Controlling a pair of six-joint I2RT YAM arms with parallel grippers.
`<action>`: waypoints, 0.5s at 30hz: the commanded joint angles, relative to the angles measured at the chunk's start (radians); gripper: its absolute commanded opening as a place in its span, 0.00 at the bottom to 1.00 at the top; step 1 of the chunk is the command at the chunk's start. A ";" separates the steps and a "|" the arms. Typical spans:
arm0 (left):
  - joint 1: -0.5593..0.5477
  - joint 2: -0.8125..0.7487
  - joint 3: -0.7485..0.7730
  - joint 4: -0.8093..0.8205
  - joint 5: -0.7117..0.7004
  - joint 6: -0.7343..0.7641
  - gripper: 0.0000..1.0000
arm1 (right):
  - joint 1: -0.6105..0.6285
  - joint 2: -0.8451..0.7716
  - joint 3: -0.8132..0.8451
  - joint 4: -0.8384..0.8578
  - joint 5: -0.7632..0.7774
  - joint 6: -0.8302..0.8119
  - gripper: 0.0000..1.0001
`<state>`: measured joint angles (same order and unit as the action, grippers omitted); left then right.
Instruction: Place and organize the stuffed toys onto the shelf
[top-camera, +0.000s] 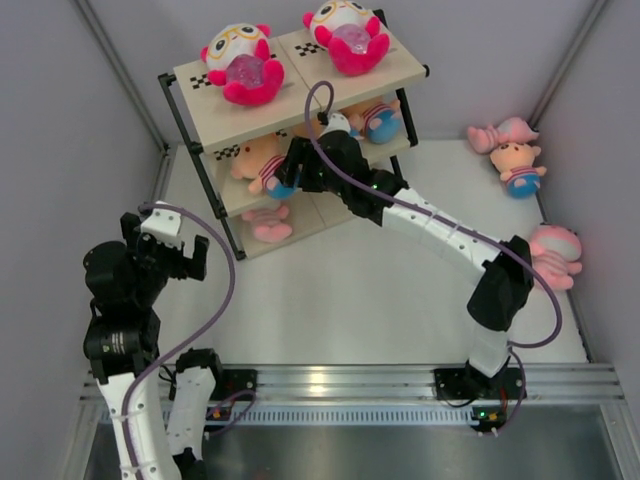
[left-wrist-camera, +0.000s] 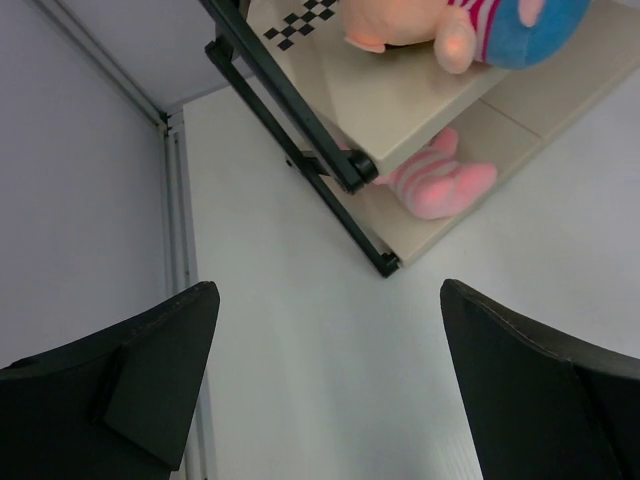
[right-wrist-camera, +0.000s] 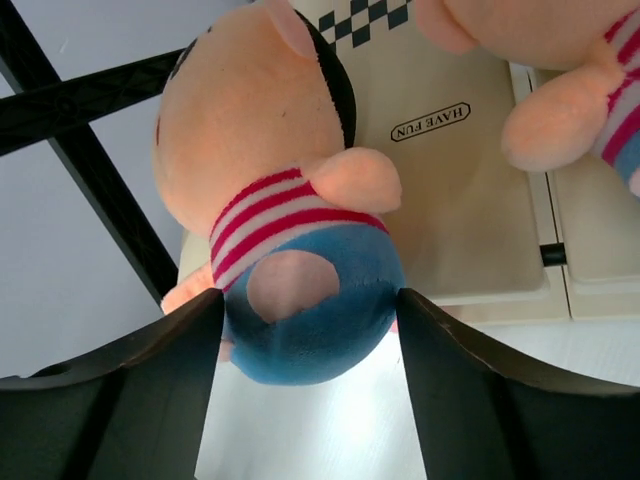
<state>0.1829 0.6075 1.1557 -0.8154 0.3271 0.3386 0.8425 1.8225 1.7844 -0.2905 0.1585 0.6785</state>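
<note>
The shelf stands at the back left. Two white-faced, hot-pink stuffed toys sit on its top board. Three peach striped toys are on the middle board, and a pale pink toy lies on the bottom one. My right gripper reaches to the middle board, jaws open on either side of the left peach toy's uncompressed blue bottom. My left gripper hovers open and empty over the table, near the shelf's front left corner.
Three more toys lie on the table at the right: a pale pink one, a peach striped one and a pink one by the right wall. Side walls enclose the table.
</note>
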 joint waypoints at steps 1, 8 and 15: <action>0.004 -0.070 -0.033 0.007 0.102 -0.033 0.99 | -0.016 -0.054 0.032 0.065 -0.014 -0.042 0.71; 0.007 -0.147 -0.148 0.007 0.104 -0.012 0.99 | -0.017 -0.281 -0.115 0.123 0.024 -0.106 0.79; 0.013 -0.126 -0.139 -0.004 0.109 0.000 0.99 | -0.022 -0.454 -0.369 0.336 -0.065 -0.141 0.69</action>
<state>0.1886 0.4648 0.9958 -0.8345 0.4152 0.3351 0.8299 1.4334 1.5024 -0.1448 0.1497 0.5957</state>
